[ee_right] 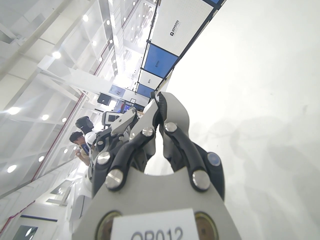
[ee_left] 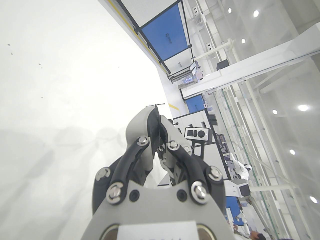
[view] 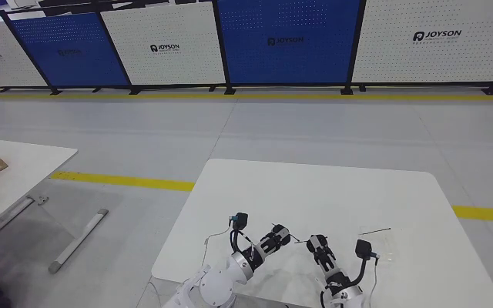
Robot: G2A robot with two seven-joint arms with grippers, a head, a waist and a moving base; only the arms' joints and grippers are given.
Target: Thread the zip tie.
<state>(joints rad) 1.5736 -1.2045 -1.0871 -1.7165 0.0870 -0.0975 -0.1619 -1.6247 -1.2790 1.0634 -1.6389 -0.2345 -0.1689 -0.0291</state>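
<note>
A thin black zip tie (view: 377,230) lies flat on the white table (view: 323,192), toward its right side. In the left wrist view the zip tie (ee_left: 155,105) appears as a short dark line just beyond the fingertips. My left gripper (view: 283,232) (ee_left: 157,112) hovers low near the table's front edge, left of the tie, shut with its pads pressed together. My right gripper (view: 314,243) (ee_right: 157,98) sits close beside it, between it and the tie, also shut with another thin black zip tie held. In the right wrist view the left gripper (ee_right: 122,121) stands just alongside.
A faint clear sheet-like outline (view: 379,248) lies on the table just in front of the zip tie. A second white table (view: 23,165) stands at the far left across open floor. Blue and white partition panels (view: 285,38) line the back.
</note>
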